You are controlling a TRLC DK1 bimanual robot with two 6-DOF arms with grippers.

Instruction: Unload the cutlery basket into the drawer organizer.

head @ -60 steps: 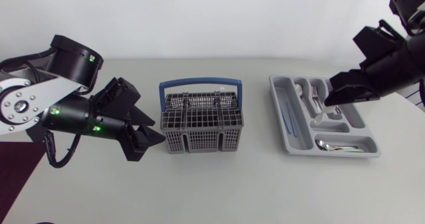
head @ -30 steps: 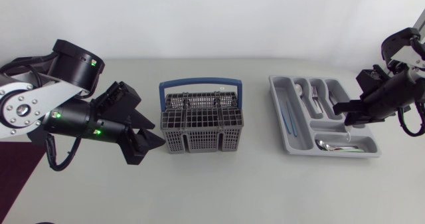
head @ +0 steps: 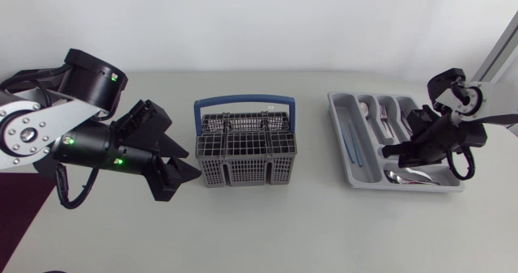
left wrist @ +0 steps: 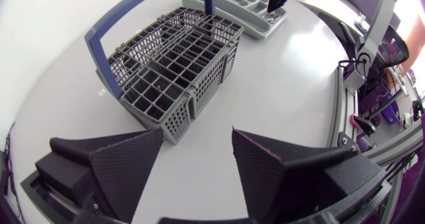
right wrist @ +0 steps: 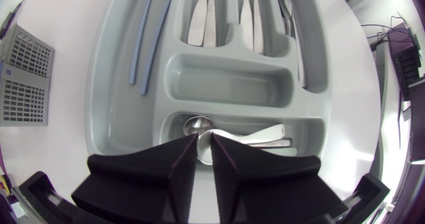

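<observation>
Right gripper [right wrist: 204, 139] pinches a spoon [right wrist: 199, 126] low in the drawer organizer [head: 340, 135], six-o'clock slot, at three o'clock of the cutlery basket [head: 245, 147]. That looks like the placing step. Next: release, lift clear. Left gripper [left wrist: 196, 132] hangs spread wide at the basket's nine.

Your left arm [head: 48, 135] comes in from the desk's left edge, elbow bent, forearm angled toward the middle. Your left gripper [head: 180, 161] sits low over the desk, fingers spread wide with nothing between them. Your right arm [head: 469, 103] folds in from the right edge, wrist tipped down. Your right gripper [right wrist: 204, 143] points inward, fingers pulled in to a thin slit.
</observation>
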